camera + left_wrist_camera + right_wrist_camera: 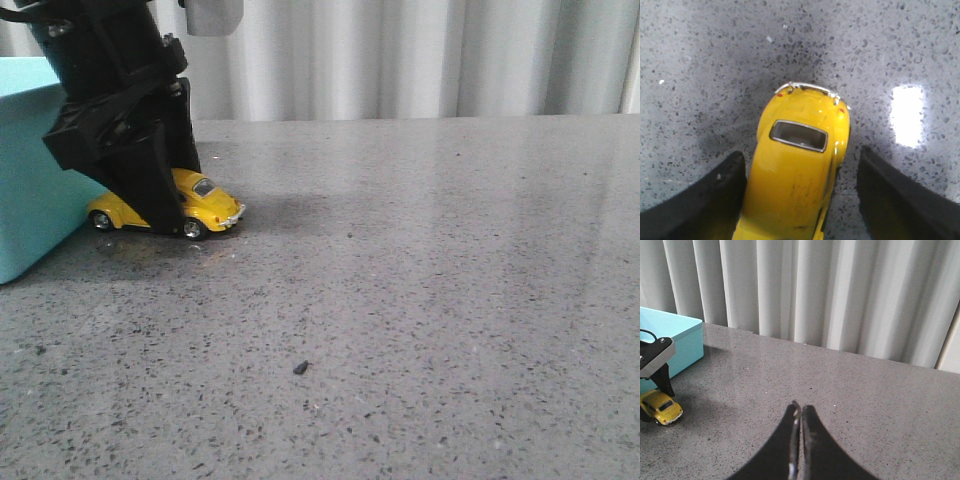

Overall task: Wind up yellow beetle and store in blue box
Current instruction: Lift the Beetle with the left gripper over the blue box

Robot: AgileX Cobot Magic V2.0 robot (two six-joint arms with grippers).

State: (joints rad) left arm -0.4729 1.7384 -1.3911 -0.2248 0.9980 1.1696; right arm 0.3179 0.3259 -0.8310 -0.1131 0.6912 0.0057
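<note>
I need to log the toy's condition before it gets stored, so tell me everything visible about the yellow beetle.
The yellow beetle is a small glossy toy car with a rounded body, dark windows, silver wheels and chrome bumpers. It stands upright on all wheels on the speckled grey table, beside the blue box. The left gripper straddles it, fingers apart from its sides. Its roof looks clean.

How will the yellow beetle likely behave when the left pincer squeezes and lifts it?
The yellow beetle probably rolls if nudged, since its wheels sit on the table. Its glossy rounded body may slip between the fingers of the open left pincer. It looks rigid.
</note>
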